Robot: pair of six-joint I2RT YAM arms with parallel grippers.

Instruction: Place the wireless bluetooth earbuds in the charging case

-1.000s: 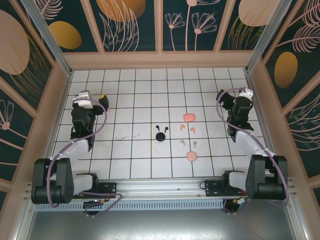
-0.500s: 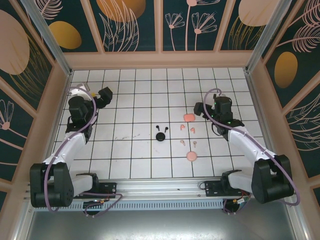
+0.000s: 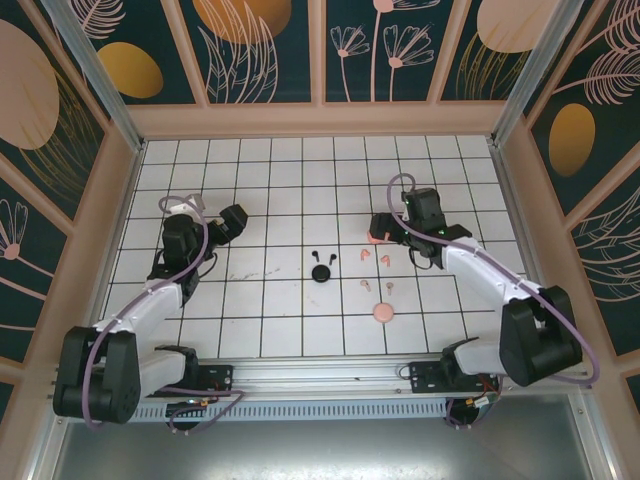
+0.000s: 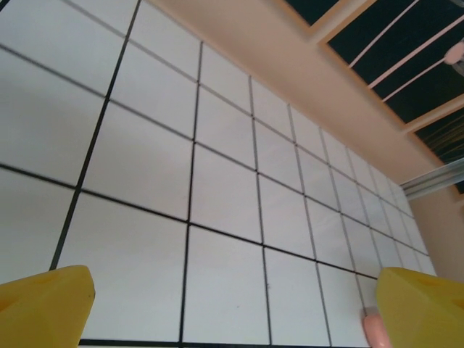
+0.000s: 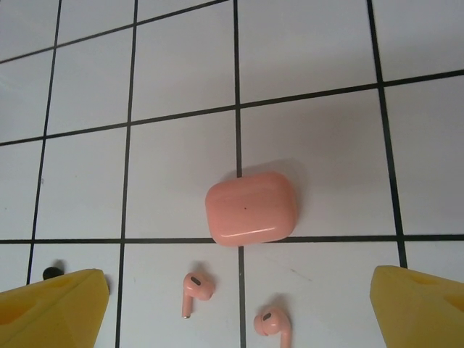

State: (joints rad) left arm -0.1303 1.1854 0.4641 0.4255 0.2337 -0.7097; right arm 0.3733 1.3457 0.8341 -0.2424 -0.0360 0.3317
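Hanging just over the closed pink case (image 5: 250, 208), the right gripper (image 3: 382, 224) is holding its fingers wide apart. Two pink earbuds (image 5: 194, 288) are lying on the table just beside that case. The left gripper (image 3: 234, 220) is gaping wide too, over white tiles (image 4: 225, 188).

top: overhead | right wrist: close down, shares pink case (image 5: 251, 209) | left wrist: low, seemingly wallward

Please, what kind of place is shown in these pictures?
Most likely a small robot test cell, not a home. The left arm and the right arm are bolted to a metal rail at the near edge of a white grid-tiled table, boxed in by leaf-patterned wall panels.
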